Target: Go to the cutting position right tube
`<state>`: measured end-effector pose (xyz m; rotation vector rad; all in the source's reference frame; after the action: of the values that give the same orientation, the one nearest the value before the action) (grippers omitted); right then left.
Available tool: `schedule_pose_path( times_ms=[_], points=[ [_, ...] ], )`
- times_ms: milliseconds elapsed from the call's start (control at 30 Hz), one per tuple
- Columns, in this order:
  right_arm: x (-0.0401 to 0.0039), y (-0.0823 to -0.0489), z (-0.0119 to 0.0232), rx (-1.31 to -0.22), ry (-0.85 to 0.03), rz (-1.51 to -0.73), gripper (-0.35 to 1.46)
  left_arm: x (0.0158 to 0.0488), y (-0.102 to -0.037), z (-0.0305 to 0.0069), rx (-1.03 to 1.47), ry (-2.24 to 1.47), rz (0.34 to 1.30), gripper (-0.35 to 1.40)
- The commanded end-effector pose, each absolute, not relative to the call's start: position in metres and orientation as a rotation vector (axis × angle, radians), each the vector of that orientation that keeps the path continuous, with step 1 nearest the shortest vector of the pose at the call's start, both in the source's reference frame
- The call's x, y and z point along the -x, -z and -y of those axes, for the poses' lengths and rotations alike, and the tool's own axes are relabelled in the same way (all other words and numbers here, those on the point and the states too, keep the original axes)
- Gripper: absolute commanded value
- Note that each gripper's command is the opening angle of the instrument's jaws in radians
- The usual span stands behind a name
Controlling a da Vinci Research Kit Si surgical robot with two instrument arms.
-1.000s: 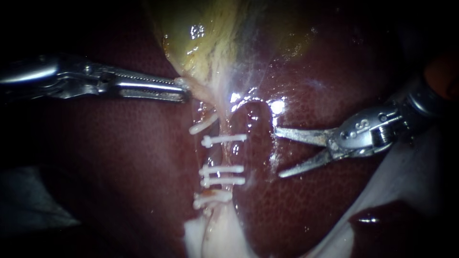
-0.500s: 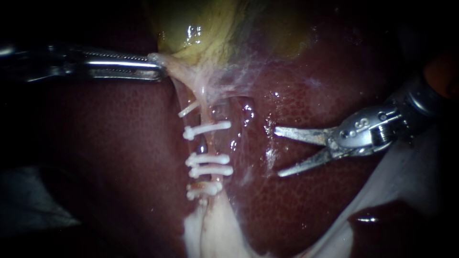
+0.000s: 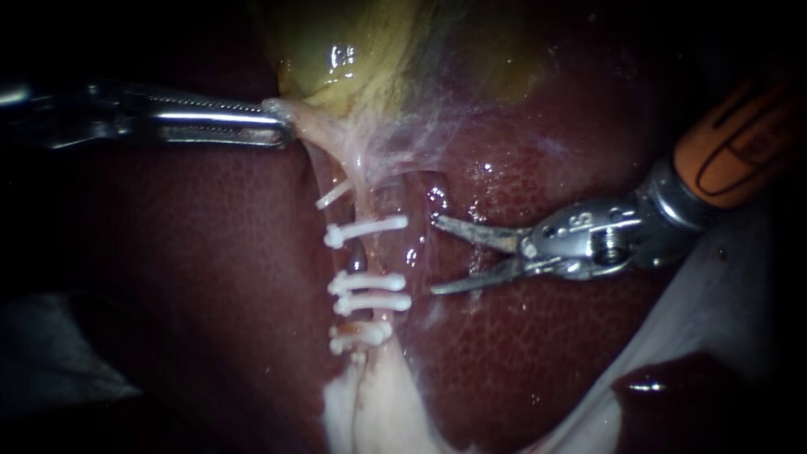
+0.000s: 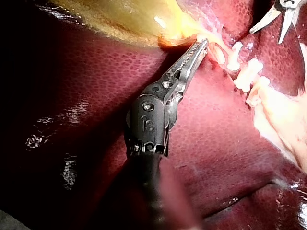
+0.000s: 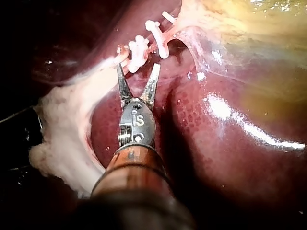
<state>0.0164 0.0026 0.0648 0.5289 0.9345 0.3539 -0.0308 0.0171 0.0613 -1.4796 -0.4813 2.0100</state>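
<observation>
jaws apart and gripping nothing, my right instrument [image 3: 434, 255] hung over the liver [image 3: 546, 361], its tips just beside the right tube [image 3: 389, 255] but not touching it. the tube lay below the gallbladder [image 3: 353, 50], crossed by white clips [image 3: 367, 229], with a bare stretch between the upper clip and the lower pair, the likely place to cut. my left instrument [image 3: 282, 128], jaws clamped on the gallbladder's neck, pulled it aside, apparently to stretch the tube and expose it.

Endoscope and wrist cameras — all near clips [image 3: 367, 229]
</observation>
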Motion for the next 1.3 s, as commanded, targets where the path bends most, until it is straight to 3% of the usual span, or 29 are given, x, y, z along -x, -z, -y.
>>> schedule_pose_path(
  times_ms=[33,433,967,1300],
  points=[
    [-0.0167,-0.0656,-0.0025,-0.551,-0.361,-0.933,1.43,0.0309,-0.0613,-0.0171,1.48,-2.01,0.481,-0.35],
    [-0.0191,-0.0709,-0.0017,-0.657,-0.392,-0.931,1.43,0.0309,-0.0613,-0.0171,1.48,-2.01,0.481,-0.35],
    [-0.0233,-0.072,-0.0029,-0.775,-0.308,-1.098,1.37,0.0309,-0.0613,-0.017,1.48,-2.011,0.48,-0.35],
    [-0.0252,-0.0726,-0.002,-0.819,-0.256,-1.133,1.28,0.031,-0.0614,-0.017,1.479,-2.01,0.48,-0.35]
  ],
)
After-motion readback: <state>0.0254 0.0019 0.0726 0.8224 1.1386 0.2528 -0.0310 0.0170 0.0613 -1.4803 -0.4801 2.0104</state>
